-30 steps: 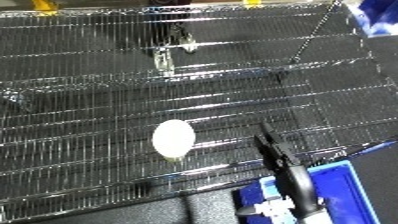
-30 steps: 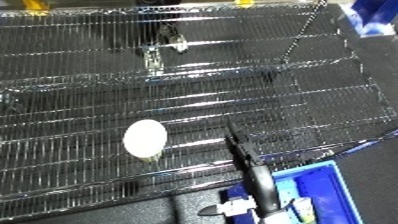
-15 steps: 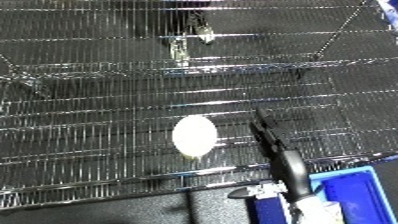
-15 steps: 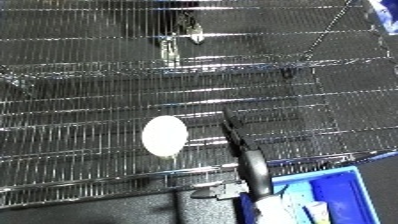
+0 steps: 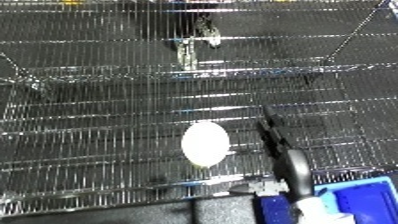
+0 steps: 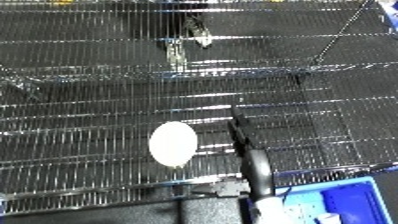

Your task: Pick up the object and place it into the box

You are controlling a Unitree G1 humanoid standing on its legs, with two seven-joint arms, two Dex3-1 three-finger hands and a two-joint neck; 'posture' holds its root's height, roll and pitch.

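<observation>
Only the right hand (image 5: 282, 150) shows: slim black fingers (image 5: 269, 125), a glossy black back, and behind them a white and silver wrist piece.

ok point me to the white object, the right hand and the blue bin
white object (image 5: 205, 143), left eye view, middle of its top face
right hand (image 5: 272, 131), left eye view, on a straight black finger
blue bin (image 6: 342, 201), right eye view, inside wall

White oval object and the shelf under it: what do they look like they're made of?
The oval object looks smooth, matte and evenly white, with no seam or print: possibly plastic or foam, the look leaves it open. The shelf looks like shiny metal wire: thin parallel rods with bright glints, see-through between them.
</observation>
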